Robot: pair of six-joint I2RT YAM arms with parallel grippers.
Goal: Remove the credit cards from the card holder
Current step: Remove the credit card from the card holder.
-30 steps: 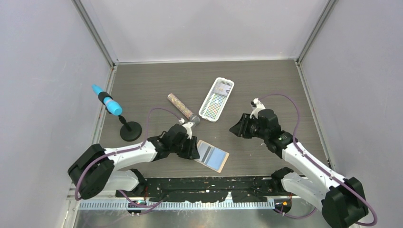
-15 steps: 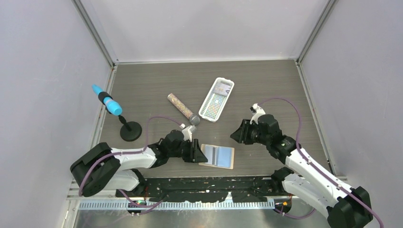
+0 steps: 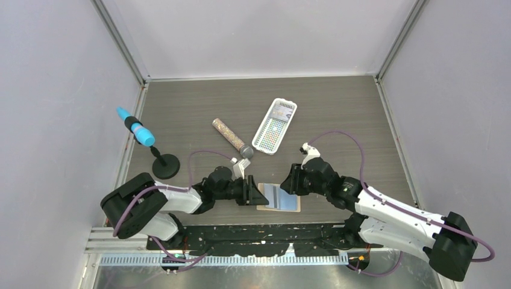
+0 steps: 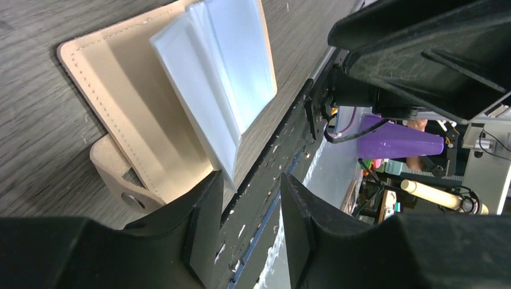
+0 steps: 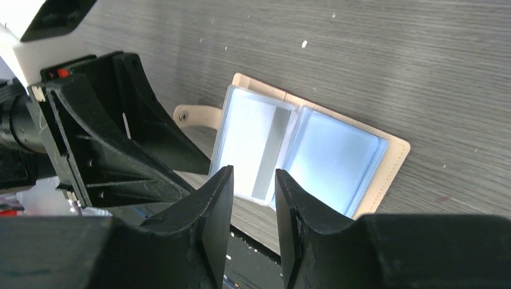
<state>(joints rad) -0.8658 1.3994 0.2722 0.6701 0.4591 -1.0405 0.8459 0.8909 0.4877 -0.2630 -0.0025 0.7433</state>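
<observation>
The tan card holder [image 3: 279, 206] lies open on the table near the front edge, its tab [image 5: 194, 115] to the left. Its shiny bluish-grey pockets [image 4: 223, 78] hold the credit cards; one with a dark stripe [image 5: 270, 153] shows in the left pocket. My left gripper [image 3: 256, 195] is at the holder's left end, open, one fingertip [image 4: 208, 186] by the corner of the pocket stack and nothing between the jaws. My right gripper [image 3: 290, 184] hangs open just above the holder's right half, and in its wrist view the right gripper [image 5: 253, 180] frames the striped card.
A white slotted basket [image 3: 275, 125] and a glittery tube [image 3: 231, 137] lie behind the holder. A blue pen-like thing [image 3: 136, 130] stands on a black round stand [image 3: 166, 166] at the left. The black front rail [image 3: 259, 232] runs just below the holder.
The holder has turned square to the front edge and slid slightly right with the left gripper behind it. The right gripper has come toward the front edge, over the holder.
</observation>
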